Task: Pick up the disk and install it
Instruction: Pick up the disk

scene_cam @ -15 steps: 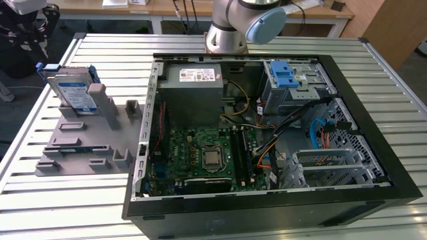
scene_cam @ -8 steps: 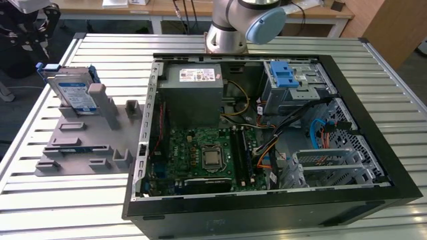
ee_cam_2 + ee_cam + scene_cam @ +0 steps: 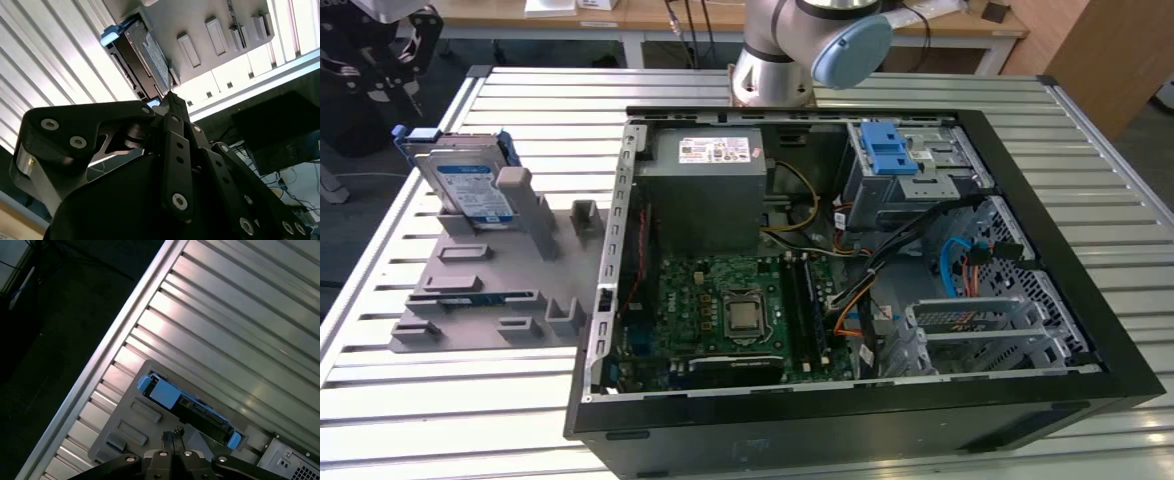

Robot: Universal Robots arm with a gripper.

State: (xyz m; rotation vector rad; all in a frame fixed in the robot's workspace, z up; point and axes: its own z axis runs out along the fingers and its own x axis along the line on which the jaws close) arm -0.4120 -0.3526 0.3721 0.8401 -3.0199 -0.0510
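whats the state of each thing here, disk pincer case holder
disk, standing upright in the grey holder, not yet picked up
pincer, shut, empty, clear of the disk
computer case, lying on its side, open, insides exposed
grey holder, flat on the table, holding the disk

Slatted metal table point(image 3: 454, 420) carries grey fixture point(image 3: 520, 300), open computer case point(image 3: 854, 415) (side by side).
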